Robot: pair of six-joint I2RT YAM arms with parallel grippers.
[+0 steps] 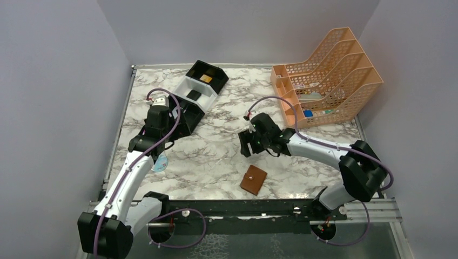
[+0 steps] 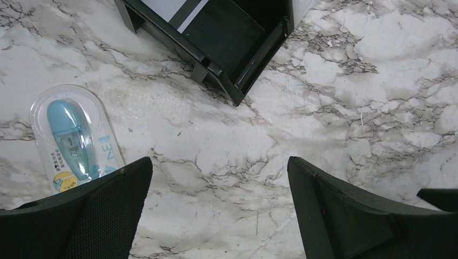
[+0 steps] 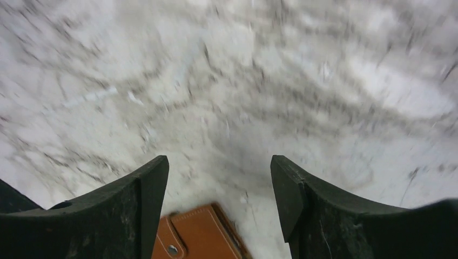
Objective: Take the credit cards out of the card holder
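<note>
The card holder (image 1: 254,179), a brown leather wallet, lies shut on the marble near the front edge. Its snap tab shows in the right wrist view (image 3: 197,234). No card shows at the holder. A gold-tan flat piece (image 1: 206,79) lies in the far black compartment of the tray. A dark flat piece (image 1: 193,95) lies in the white middle compartment; I cannot tell whether these are the credit cards. My right gripper (image 1: 247,144) (image 3: 219,162) is open and empty, above the table just behind the holder. My left gripper (image 1: 156,141) (image 2: 219,162) is open and empty beside the tray.
The black-and-white three-compartment tray (image 1: 181,90) (image 2: 254,59) stands at the back left. A clear blister pack with a blue dispenser (image 1: 160,163) (image 2: 73,143) lies by the left arm. An orange mesh file rack (image 1: 345,81) stands at the back right. Grey walls close in the table.
</note>
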